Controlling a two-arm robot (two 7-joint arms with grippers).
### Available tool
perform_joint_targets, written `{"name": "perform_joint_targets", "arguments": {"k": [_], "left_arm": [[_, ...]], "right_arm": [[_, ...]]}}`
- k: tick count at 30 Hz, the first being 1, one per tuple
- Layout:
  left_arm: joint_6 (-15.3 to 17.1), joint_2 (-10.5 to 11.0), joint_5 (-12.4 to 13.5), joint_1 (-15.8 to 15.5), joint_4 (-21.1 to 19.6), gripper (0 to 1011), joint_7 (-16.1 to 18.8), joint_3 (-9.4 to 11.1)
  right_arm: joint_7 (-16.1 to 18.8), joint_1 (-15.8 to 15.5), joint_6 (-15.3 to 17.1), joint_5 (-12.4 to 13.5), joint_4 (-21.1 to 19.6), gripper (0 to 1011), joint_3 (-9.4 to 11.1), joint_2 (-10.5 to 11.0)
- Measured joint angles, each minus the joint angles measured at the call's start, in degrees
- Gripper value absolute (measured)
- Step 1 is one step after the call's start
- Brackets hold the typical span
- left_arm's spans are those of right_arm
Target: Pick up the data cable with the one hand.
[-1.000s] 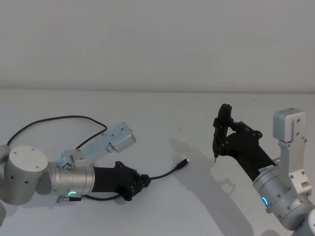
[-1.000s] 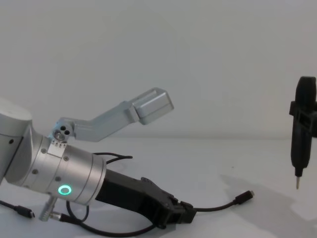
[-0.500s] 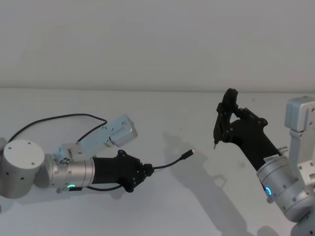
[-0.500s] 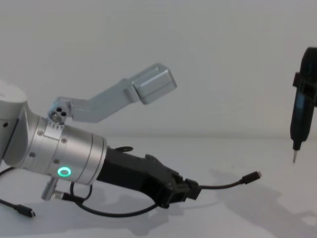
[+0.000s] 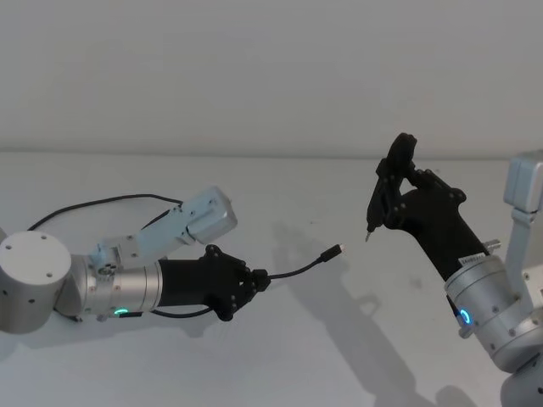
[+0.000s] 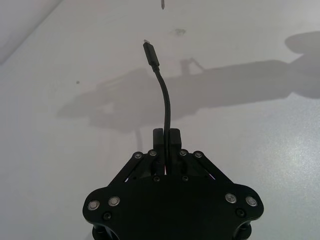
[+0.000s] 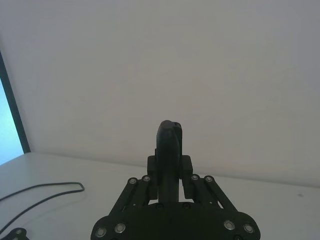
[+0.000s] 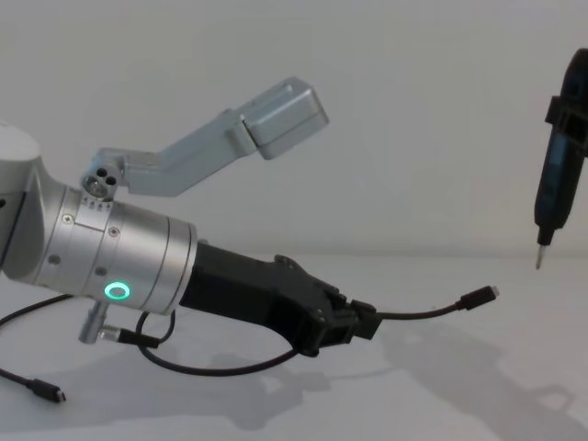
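My left gripper [image 5: 259, 277] is shut on the data cable [image 5: 297, 269], a thin black cord, and holds it above the white table [image 5: 305, 356]. A short length arcs forward from the closed fingers to a small black plug [image 5: 338, 249] that hangs in the air. In the left wrist view the cable [image 6: 165, 102] runs straight out from between the pads of the left gripper [image 6: 166, 135]. From the chest I see the left gripper [image 8: 367, 318], the lifted plug [image 8: 482, 296] and the other plug [image 8: 48, 391] lying on the table. The right gripper [image 5: 392, 203] is raised at the right.
The right gripper [image 7: 170, 162] is shut on a slim black tool [image 5: 386, 191] with a pointed metal tip [image 8: 539, 261], held upright in the air to the right of the plug. The cable's slack [image 5: 102, 202] loops over the table at the far left.
My left gripper has risen with the cable, lifting the plug end off the table. The right arm has carried the tool upward.
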Motion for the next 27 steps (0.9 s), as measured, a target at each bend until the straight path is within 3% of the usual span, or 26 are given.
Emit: {"name": "perform_joint_targets", "arguments": {"k": [27], "left_arm": [[-0.7, 0.3, -0.1, -0.1, -1.0, 67, -0.1, -0.3]], "right_arm": [[1.6, 1.1, 2.0, 0.4, 0.9, 275, -0.3, -2.0]]}}
